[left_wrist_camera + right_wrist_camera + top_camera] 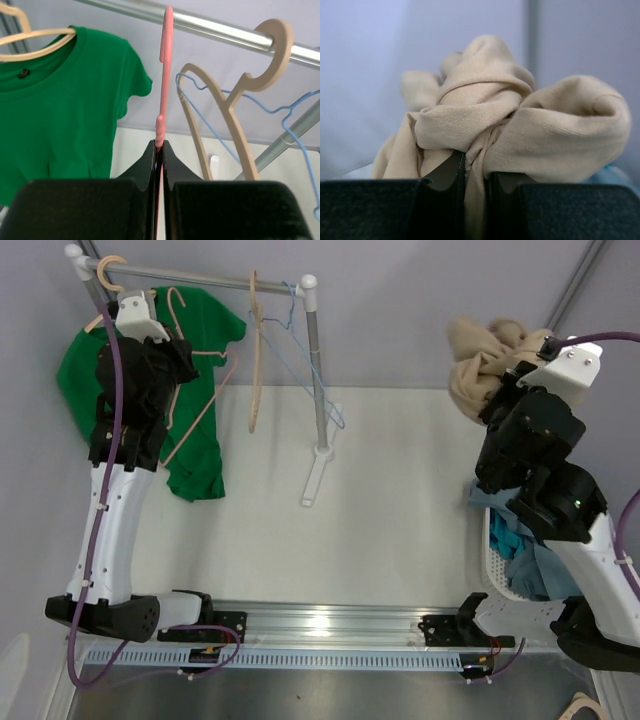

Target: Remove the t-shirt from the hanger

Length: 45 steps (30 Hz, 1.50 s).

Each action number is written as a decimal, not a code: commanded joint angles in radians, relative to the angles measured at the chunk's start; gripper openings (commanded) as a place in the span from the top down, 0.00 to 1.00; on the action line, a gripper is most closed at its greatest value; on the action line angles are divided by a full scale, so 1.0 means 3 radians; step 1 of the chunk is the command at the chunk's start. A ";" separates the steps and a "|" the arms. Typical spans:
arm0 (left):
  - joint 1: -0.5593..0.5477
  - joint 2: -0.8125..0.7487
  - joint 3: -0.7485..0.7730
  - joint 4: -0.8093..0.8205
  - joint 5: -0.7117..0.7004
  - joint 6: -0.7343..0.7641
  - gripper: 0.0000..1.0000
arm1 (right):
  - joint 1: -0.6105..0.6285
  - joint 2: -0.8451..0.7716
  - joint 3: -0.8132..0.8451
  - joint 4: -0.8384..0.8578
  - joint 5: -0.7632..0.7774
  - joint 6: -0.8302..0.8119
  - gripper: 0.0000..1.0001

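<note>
**A:** At the far right of the table, what is the right gripper doing?

**B:** It is pinching the beige t-shirt between nearly closed jaws and holding it in the air, well apart from the rail.

**A:** How is the shirt looking?

**B:** It is bunching into a soft knot. Rounded folds of fine ribbed knit are bulging upward out of the jaws, and one looser flap is trailing down to the left. Crumpled like this, it is showing no clear long axis.

**A:** And the left gripper?

**B:** It is clamping shut on the pink hanger. That hanger is showing edge-on as a thin, smooth plastic strip, running straight up from the fingertips, with its top in front of the metal rail.

**A:** What is hanging there?

**B:** A green t-shirt is draping flat from a cream hanger on the left. A tan hanger is hooking over the rail on the right, beside a blue wire hanger.
</note>
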 commanded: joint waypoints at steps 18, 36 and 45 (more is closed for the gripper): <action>0.0065 0.0651 0.0771 0.0445 0.0853 0.0163 0.99 | -0.3466 0.0558 0.0624 -0.0900 -0.2568 0.0722 1.00; 0.0060 0.1136 0.0904 0.0507 0.1037 -0.0015 0.99 | -0.4014 -0.0823 -0.1738 -0.0480 -0.1597 0.1759 1.00; 0.0049 0.1142 0.0904 0.0487 0.1053 -0.0077 0.99 | -0.4111 -0.0874 -0.2316 -0.0435 -0.1447 0.2389 0.83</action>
